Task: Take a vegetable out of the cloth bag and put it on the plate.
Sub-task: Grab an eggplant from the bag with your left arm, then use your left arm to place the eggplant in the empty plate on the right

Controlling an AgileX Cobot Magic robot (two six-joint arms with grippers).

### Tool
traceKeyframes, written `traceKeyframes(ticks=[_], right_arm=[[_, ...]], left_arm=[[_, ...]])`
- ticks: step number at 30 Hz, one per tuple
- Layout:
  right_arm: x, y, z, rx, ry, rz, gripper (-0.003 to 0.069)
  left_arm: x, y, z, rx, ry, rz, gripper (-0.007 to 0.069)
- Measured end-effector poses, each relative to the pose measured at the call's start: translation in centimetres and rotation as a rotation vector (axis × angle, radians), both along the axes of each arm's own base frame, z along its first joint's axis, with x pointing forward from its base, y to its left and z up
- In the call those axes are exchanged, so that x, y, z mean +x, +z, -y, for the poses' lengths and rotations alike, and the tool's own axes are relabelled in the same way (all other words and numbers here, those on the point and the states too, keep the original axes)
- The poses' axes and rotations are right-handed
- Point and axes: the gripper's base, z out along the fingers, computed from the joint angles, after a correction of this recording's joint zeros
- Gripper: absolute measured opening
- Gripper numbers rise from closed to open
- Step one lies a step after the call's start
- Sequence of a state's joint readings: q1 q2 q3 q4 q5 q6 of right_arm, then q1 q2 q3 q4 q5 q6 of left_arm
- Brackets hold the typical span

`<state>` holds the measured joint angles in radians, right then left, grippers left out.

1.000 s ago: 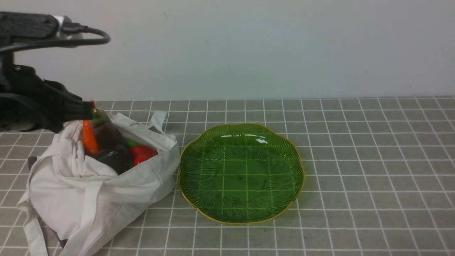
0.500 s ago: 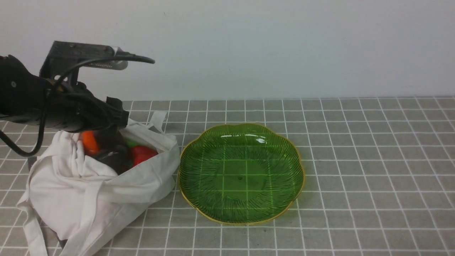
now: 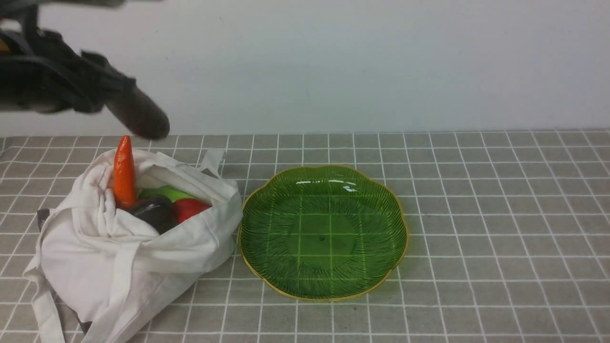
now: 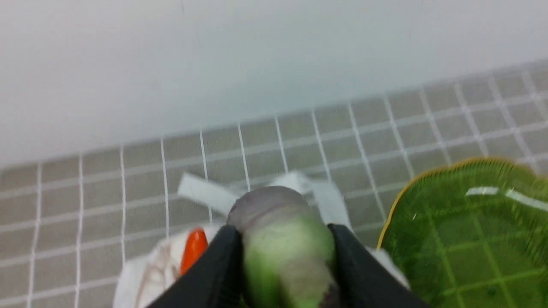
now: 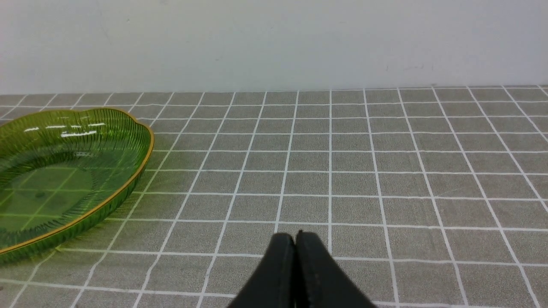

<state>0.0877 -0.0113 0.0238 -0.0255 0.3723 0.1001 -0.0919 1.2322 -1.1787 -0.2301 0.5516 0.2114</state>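
Front view: eggplant (image 3: 141,114) dark purple-brown, blurred, slim, tilted.

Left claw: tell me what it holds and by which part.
The eggplant, gripped at its green stem end.

Translucent green plate (image 3: 323,281) with yellow-gold rim and fine radiating ribs
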Motion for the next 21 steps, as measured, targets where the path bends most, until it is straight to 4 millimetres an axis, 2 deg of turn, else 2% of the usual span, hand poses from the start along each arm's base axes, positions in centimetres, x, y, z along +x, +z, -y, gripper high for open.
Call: traceKeyframes(ticks=[1,2,3,5,6,7,9,11,14,15,16,17,18,21], right_arm=[[0.0,0.0,0.0,0.000,0.000,0.000,-0.0015],[0.0,0.0,0.0,0.000,0.000,0.000,-0.0015],[0.0,0.0,0.0,0.000,0.000,0.000,-0.0015],[0.0,0.0,0.0,0.000,0.000,0.000,-0.0015],[0.0,0.0,0.0,0.000,0.000,0.000,-0.0015],[0.0,0.0,0.0,0.000,0.000,0.000,-0.0015],[0.0,0.0,0.0,0.000,0.000,0.000,-0.0015],[0.0,0.0,0.0,0.000,0.000,0.000,-0.0015],[0.0,0.0,0.0,0.000,0.000,0.000,-0.0015],[0.0,0.0,0.0,0.000,0.000,0.000,-0.0015],[0.0,0.0,0.0,0.000,0.000,0.000,-0.0015],[0.0,0.0,0.0,0.000,0.000,0.000,-0.0015],[0.0,0.0,0.0,0.000,0.000,0.000,-0.0015],[0.0,0.0,0.0,0.000,0.000,0.000,-0.0015]], left_arm=[[-1.3,2.1,0.2,-0.068,-0.010,0.050,0.0223],[-2.1,3.3,0.7,-0.134,-0.031,0.075,0.0223],[-2.3,3.4,0.8,-0.143,-0.037,0.077,0.0223],[-3.4,4.0,2.8,-0.259,-0.143,0.058,0.0223],[-3.4,4.0,3.0,-0.270,-0.151,0.053,0.0223],[-3.4,3.6,4.3,-0.289,-0.216,0.023,0.0223],[-3.0,1.9,6.8,-0.303,-0.333,-0.051,0.0223],[-1.9,-0.9,9.5,-0.279,-0.427,-0.146,0.0223],[-0.2,-4.6,12.4,-0.218,-0.511,-0.245,0.0223],[0.1,-5.2,12.7,-0.212,-0.512,-0.259,0.0223],[1.3,-7.5,13.9,-0.183,-0.524,-0.296,0.0223],[1.8,-8.3,14.3,-0.177,-0.516,-0.299,0.0223],[3.0,-10.0,14.9,-0.177,-0.490,-0.317,0.0223],[4.8,-13.3,15.6,-0.191,-0.435,-0.372,0.0223]])
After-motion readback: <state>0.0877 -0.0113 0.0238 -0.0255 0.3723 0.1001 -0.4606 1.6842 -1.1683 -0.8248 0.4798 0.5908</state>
